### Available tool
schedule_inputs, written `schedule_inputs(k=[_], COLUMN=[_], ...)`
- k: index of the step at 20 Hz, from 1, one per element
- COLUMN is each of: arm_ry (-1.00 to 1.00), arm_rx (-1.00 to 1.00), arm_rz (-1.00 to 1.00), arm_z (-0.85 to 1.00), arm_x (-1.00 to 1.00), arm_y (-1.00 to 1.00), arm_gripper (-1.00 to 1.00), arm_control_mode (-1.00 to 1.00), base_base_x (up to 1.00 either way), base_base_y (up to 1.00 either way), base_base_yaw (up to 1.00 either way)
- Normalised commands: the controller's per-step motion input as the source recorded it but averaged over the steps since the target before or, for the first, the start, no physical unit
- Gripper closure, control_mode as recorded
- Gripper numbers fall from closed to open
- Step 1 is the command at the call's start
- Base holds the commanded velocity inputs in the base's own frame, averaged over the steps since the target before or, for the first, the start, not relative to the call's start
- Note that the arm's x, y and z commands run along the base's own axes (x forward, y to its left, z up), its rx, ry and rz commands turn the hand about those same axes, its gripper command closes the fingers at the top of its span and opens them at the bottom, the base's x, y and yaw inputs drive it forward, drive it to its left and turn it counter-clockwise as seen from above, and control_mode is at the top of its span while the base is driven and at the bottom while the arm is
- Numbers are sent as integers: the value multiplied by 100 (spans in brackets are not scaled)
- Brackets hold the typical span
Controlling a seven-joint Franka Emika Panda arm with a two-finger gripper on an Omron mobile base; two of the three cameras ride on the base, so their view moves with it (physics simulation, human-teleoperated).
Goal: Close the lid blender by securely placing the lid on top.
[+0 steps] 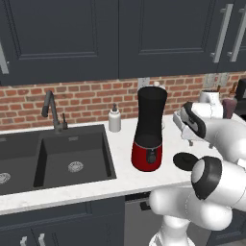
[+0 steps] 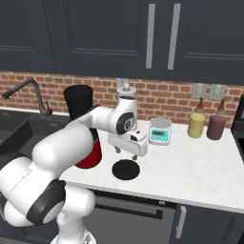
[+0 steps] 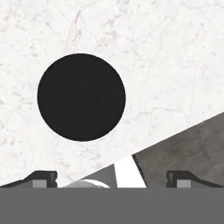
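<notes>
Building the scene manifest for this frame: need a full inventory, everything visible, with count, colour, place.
lid: 1, black, flat on the counter right of the blender, near the front edge
blender: 1, black jar on red base, on the counter right of the sink, top open
soap dispenser: 1, white, by the wall behind the sink's right corner
kitchen scale: 1, grey and teal, by the wall
canisters: 2, yellow and maroon, far right by the wall
sink: 1, dark, left
faucet: 1, dark, behind the sink
counter: 1, white marble
gripper: 1, white with dark tips, open, above the lid, holding nothing
</notes>
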Motion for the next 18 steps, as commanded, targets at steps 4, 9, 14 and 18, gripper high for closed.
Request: schedule_inputs(k=[4,9,14,18], arm_ry=[0,0,0,0], arm_rx=[4,1,0,0], arm_rz=[-1,0,0,0], arm_z=[-33,-31,-26,-17], arm_x=[0,9,18,21], arm_y=[0,5,4,0], arm_gripper=[-100,-100,-100,-100], arm_control_mode=[-100,-100,-100,-100], base_base_x=[0,0,0,0], base_base_y=[0,0,0,0], base_base_yaw=[0,0,0,0])
